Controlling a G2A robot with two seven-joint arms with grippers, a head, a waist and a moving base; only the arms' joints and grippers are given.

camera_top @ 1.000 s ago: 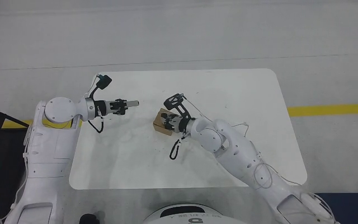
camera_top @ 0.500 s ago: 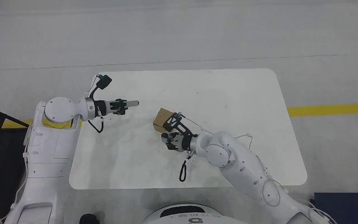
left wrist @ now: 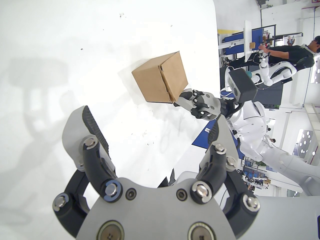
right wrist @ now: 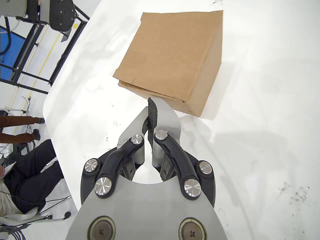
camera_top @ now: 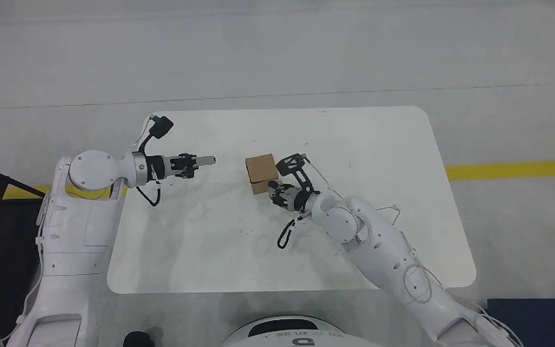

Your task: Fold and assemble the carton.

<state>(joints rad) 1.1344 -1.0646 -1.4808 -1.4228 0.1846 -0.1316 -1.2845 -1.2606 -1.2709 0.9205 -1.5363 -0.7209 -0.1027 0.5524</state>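
Note:
A small brown carton (camera_top: pixel 260 173) stands closed on the white table (camera_top: pixel 373 147), near its middle. My right gripper (camera_top: pixel 279 193) is shut and empty, its tips touching the carton's lower edge at a near corner. In the right wrist view the shut gripper (right wrist: pixel 151 107) meets the carton (right wrist: pixel 172 58) just under a slightly lifted flap seam. My left gripper (camera_top: pixel 208 160) hangs open a short way to the carton's left, apart from it. In the left wrist view the carton (left wrist: pixel 160 81) lies beyond my open left gripper (left wrist: pixel 152 128), with the right gripper (left wrist: pixel 183 101) at its corner.
The table's rounded edge (right wrist: pixel 50 96) runs well to the left of the carton in the right wrist view, with a black metal frame and people's legs beyond it. White tabletop stretches to the right (camera_top: pixel 399 217) and the front.
The right gripper left the carton, swung round below it and now touches its right corner. The carton slid slightly away and turned squarer. The left arm kept still.

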